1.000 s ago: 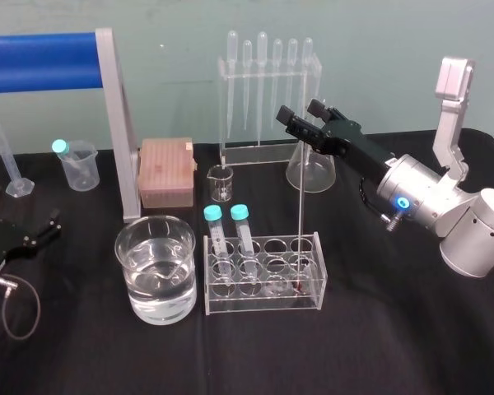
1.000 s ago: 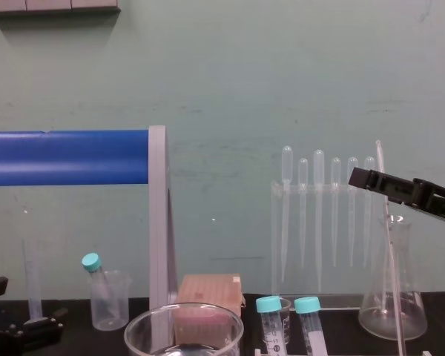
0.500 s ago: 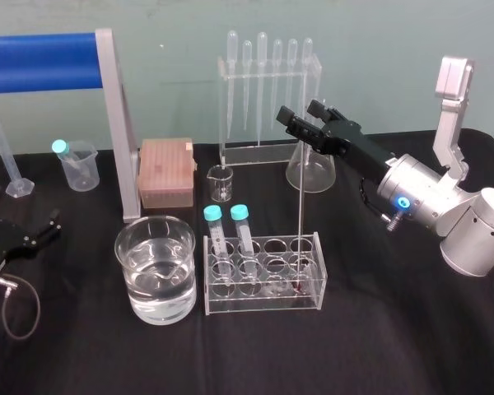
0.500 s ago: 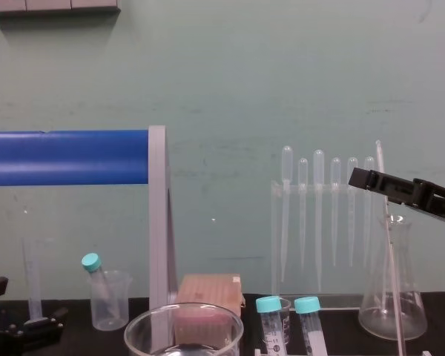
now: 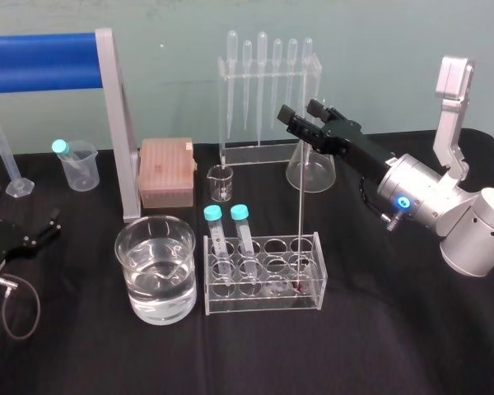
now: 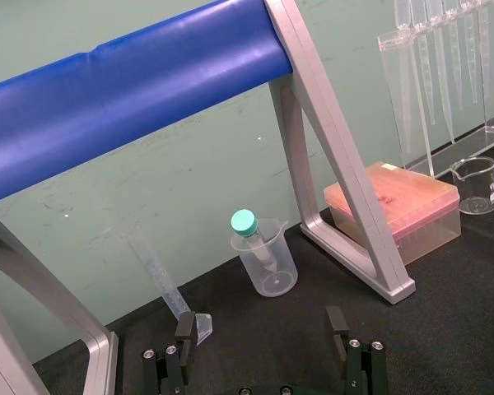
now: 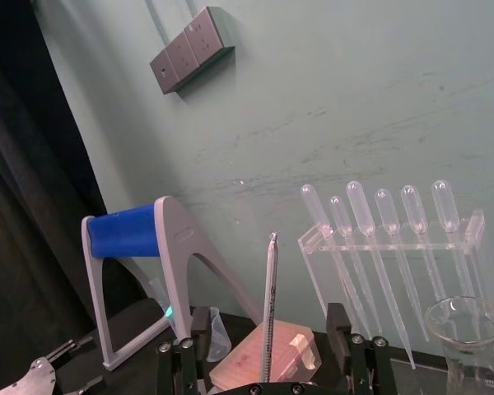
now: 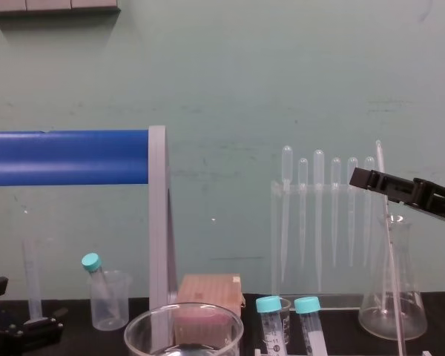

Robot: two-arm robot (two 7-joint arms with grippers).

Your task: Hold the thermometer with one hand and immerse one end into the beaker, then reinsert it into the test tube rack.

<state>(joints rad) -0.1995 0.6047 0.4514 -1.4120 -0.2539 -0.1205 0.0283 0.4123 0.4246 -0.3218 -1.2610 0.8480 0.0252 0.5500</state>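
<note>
The thermometer (image 5: 301,206) stands upright in the right end of the clear test tube rack (image 5: 263,303), its red tip (image 5: 297,286) at the bottom. My right gripper (image 5: 300,113) is open around the rod's upper part. In the right wrist view the thermometer (image 7: 268,313) rises midway between the two fingers (image 7: 337,329), with a gap on each side. The chest view has the black finger (image 8: 363,179) crossing the rod (image 8: 389,252). The large glass beaker (image 5: 156,267), about half full of water, sits just left of the rack. My left gripper (image 5: 45,226) is held open above the table at far left, nothing between its fingers (image 6: 185,341).
Two teal-capped tubes (image 5: 218,234) stand in the rack's left end. Behind it are a small glass beaker (image 5: 221,183), a conical flask (image 5: 311,169), a pipette stand (image 5: 267,82) and a pink tip box (image 5: 165,171). A blue-barred frame (image 5: 115,123), a plastic beaker (image 5: 78,164) and a measuring cylinder (image 5: 6,160) stand at left.
The right gripper's fingers look a touch closer together around the thermometer. Nothing else has moved.
</note>
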